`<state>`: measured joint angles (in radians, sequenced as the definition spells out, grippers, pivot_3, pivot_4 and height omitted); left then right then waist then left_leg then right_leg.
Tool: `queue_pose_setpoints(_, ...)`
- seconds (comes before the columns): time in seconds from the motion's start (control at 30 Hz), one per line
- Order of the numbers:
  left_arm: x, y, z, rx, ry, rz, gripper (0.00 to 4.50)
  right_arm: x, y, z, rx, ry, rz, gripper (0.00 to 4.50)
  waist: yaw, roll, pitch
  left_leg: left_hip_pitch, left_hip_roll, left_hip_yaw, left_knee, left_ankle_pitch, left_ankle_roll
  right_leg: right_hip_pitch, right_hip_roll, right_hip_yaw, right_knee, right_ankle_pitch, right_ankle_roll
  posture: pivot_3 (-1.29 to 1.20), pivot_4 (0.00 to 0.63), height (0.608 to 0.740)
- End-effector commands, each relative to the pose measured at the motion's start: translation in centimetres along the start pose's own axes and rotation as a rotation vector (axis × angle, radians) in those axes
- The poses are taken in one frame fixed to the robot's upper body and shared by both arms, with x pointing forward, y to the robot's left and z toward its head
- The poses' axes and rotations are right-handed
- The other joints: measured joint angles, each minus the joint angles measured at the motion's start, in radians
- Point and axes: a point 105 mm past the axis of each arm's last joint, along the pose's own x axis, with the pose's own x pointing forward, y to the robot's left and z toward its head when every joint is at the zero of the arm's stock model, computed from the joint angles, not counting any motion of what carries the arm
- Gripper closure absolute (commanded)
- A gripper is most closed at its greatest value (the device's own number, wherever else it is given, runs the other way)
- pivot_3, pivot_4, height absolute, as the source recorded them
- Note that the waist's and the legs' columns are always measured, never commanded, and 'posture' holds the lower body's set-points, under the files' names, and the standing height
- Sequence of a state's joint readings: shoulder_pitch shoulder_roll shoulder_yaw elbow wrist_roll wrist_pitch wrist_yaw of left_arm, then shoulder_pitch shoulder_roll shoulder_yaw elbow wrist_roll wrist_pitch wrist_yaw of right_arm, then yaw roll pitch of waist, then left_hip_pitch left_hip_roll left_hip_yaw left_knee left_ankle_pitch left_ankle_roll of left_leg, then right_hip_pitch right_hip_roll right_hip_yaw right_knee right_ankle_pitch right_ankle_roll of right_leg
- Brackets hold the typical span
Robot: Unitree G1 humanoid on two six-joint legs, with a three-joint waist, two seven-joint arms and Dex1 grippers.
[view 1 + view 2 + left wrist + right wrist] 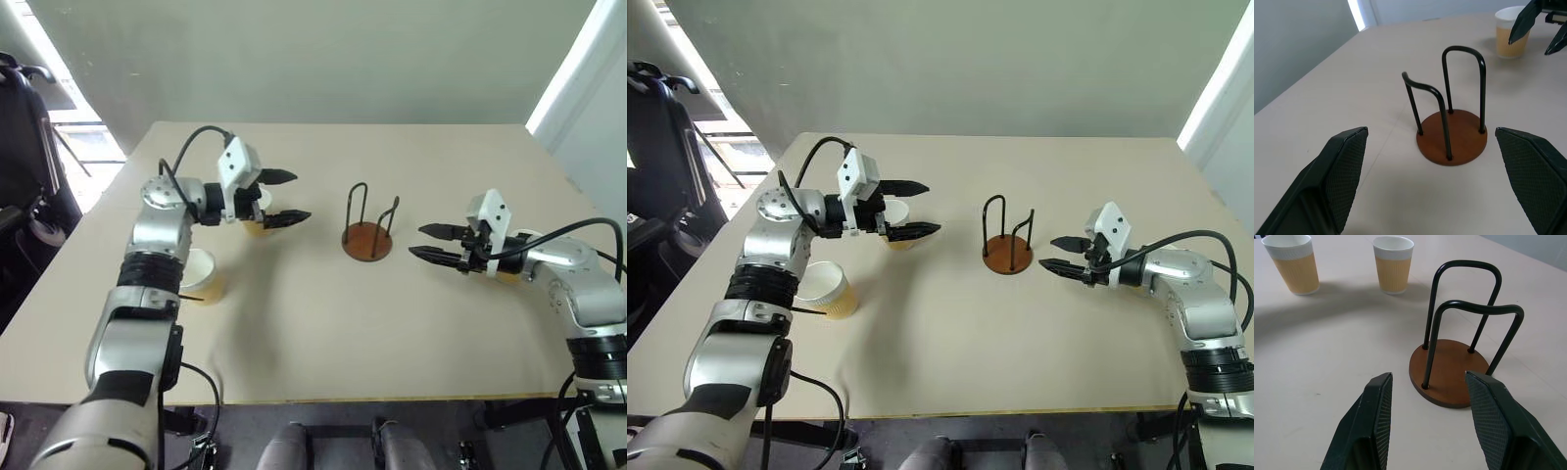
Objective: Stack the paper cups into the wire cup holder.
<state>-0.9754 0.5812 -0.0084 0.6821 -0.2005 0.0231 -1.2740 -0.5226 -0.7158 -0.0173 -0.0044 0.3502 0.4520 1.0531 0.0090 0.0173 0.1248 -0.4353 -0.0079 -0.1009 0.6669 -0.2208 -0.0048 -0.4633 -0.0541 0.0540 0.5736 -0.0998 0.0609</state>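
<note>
The wire cup holder (367, 235) stands empty at mid-table, a brown disc with two black wire loops. My left gripper (299, 196) hovers to its left, open and empty, pointing at the holder (1452, 139). One paper cup (257, 213) stands upright on the table just under and behind that gripper. A second paper cup (201, 276) stands beside my left forearm. To the right of the holder my right gripper (418, 242) is open and empty, also aimed at it (1449, 372). A third paper cup (1512, 32) stands just behind the right gripper, partly covered by it.
The beige table (323, 333) has open surface in front of the holder and towards its near edge. A black chair (24, 147) stands off the table's left side. The far table edge meets a plain wall.
</note>
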Motion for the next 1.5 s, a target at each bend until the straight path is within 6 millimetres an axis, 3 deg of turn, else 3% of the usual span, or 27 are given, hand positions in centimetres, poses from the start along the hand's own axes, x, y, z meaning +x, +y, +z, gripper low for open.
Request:
queue_pose_setpoints(0.03,-1.5,0.6,1.1,0.025,-0.030,0.058,0.04,0.2,0.0,1.2,-0.045,-0.027,0.022,2.14,0.000,0.000,0.000,0.000,0.000,0.000,0.000,0.000,0.000,0.000,0.000,0.000,0.000,0.000,0.000,0.00,0.150,0.740)
queue_pose_setpoints(0.37,-2.9,0.8,0.9,0.018,-0.012,0.113,0.04,1.0,-0.1,1.4,-0.052,-0.031,0.056,2.14,0.001,0.000,0.000,0.000,0.001,0.000,0.000,0.000,0.000,-0.001,0.000,0.000,0.000,0.001,-0.002,0.00,0.150,0.740)
queue_pose_setpoints(0.7,-0.7,1.1,2.3,0.042,-0.062,0.075,0.04,-0.5,-0.5,0.4,-0.033,0.005,-0.002,2.14,0.006,0.000,0.000,0.000,0.001,0.000,0.000,0.000,-0.001,-0.001,0.000,0.000,0.000,0.001,-0.002,0.00,0.150,0.740)
queue_pose_setpoints(1.0,0.9,1.1,2.3,0.053,-0.066,0.022,0.04,-1.7,0.0,-0.1,-0.008,0.039,-0.028,2.14,0.004,0.000,0.000,0.000,0.001,0.001,0.000,-0.001,-0.001,-0.001,0.000,0.000,0.000,0.001,-0.002,0.00,0.150,0.740)
queue_pose_setpoints(1.5,1.4,1.3,2.4,0.074,-0.055,-0.017,0.04,3.2,-0.3,1.8,0.013,-0.073,-0.121,2.14,0.000,0.000,0.000,0.000,0.001,0.001,0.000,0.000,-0.001,-0.001,0.001,0.000,0.000,0.001,-0.002,0.00,0.150,0.740)
